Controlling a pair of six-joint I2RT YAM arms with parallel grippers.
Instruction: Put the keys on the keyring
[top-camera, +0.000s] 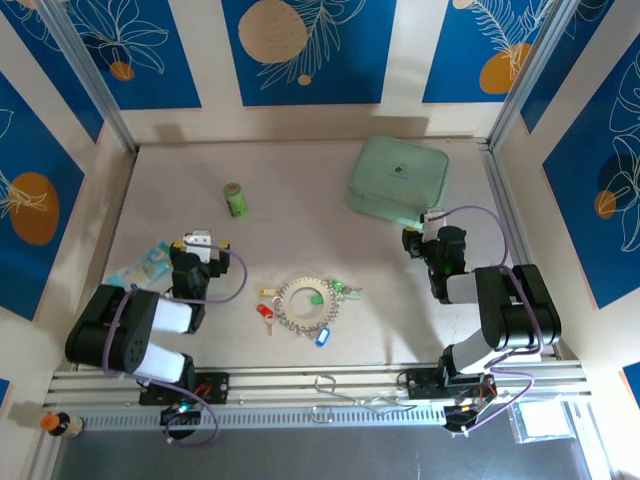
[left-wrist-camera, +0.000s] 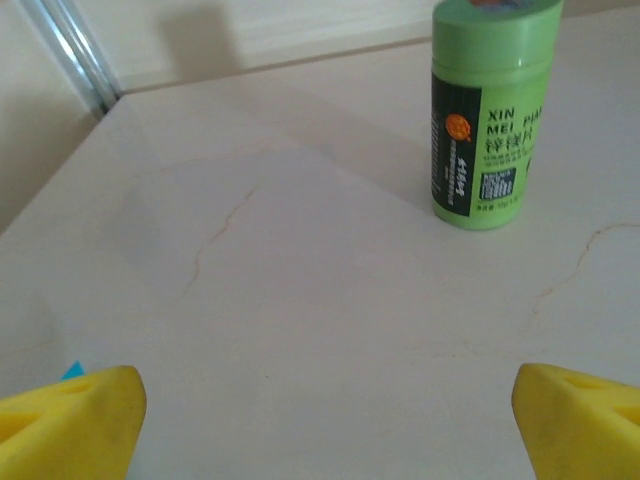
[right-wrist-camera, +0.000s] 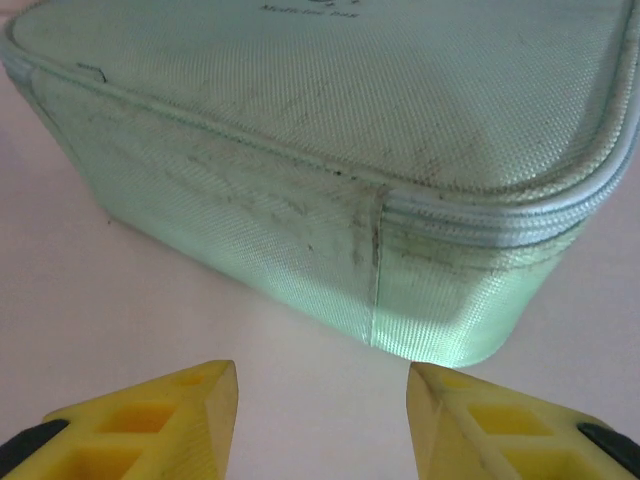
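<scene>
On pale table (top-camera: 300, 240), keyring (top-camera: 282, 308), blue floral walls (top-camera: 310, 40)

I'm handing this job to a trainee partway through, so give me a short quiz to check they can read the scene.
1. True or false: the keys lie close around the keyring.
2. Fill in: the green bottle stands upright ahead of the open ____ gripper.
3. What sits right in front of the open right gripper?
A. the green bottle
B. the mint-green box
C. the keyring

Key
1. True.
2. Left: the left gripper faces it with nothing between its fingers.
3. B.
</scene>
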